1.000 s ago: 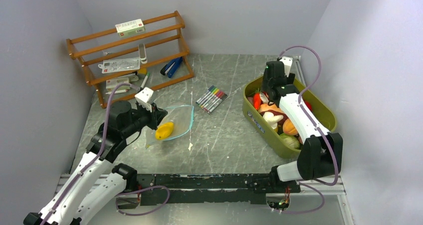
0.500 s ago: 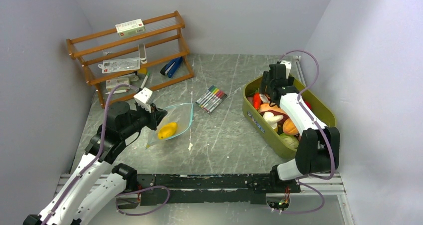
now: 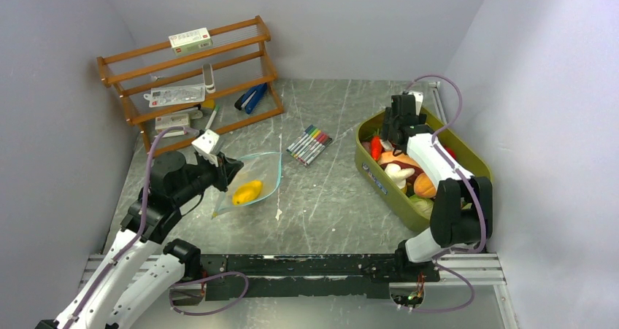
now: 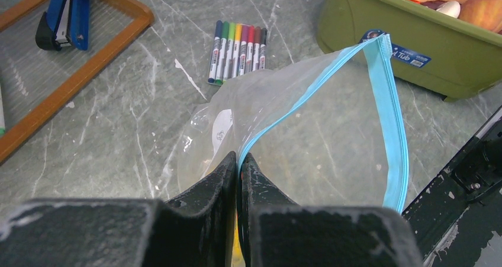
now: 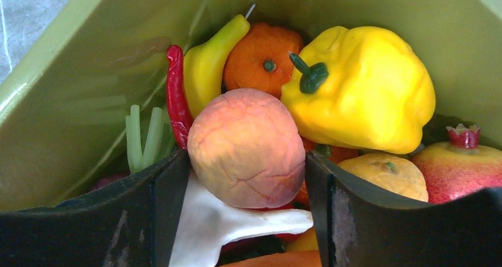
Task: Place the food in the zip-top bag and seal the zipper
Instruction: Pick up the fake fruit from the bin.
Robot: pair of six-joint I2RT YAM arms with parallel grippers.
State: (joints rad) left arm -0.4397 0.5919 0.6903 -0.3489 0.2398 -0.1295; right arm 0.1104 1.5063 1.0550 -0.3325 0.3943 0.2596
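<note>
Right wrist view shows the right end effector down in the green tub. Its fingers are spread wide with a peach between them. Both fingers look to touch the peach, but I cannot tell if they squeeze it yet. To do this well, it should squeeze softly on the round middle, then lift straight up so the yellow pepper beside it does not roll.

The left end effector is pressed together. It pinches the zip-top bag by its blue zipper, above the counter. One yellow food lies inside the bag. The mouth needs to open wide for the peach.
</note>
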